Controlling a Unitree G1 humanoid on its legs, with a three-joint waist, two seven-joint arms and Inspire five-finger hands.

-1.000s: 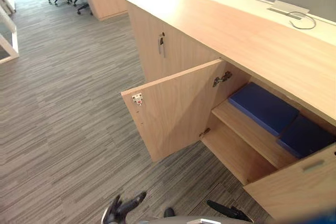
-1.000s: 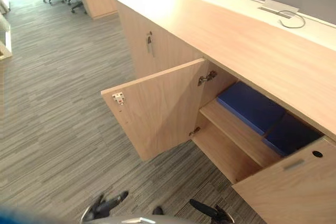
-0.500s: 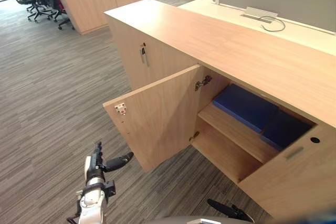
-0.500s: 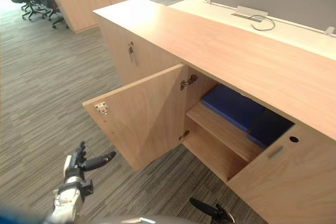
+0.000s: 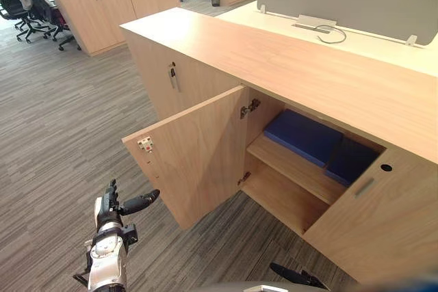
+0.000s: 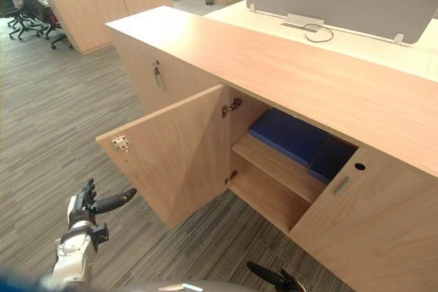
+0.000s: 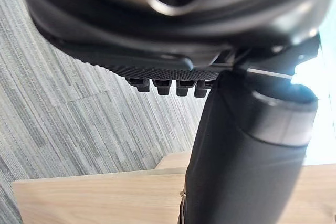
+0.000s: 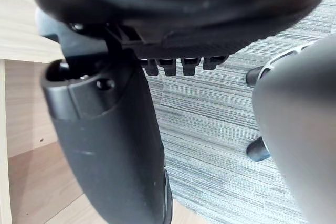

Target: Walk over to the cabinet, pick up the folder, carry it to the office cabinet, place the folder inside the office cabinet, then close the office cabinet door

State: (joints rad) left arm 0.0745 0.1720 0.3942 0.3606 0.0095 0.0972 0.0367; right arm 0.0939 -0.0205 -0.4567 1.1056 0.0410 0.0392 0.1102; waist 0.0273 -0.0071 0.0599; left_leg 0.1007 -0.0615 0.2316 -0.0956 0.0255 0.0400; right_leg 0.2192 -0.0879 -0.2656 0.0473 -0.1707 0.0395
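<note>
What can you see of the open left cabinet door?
The door is plain light wood, upright, hung on two metal hinges at its inner edge and swung wide open over the carpet. A small white catch sits near the top outer corner of its inside face. Nothing touches it; the left hand, open, hovers near its outer edge, apart.
</note>
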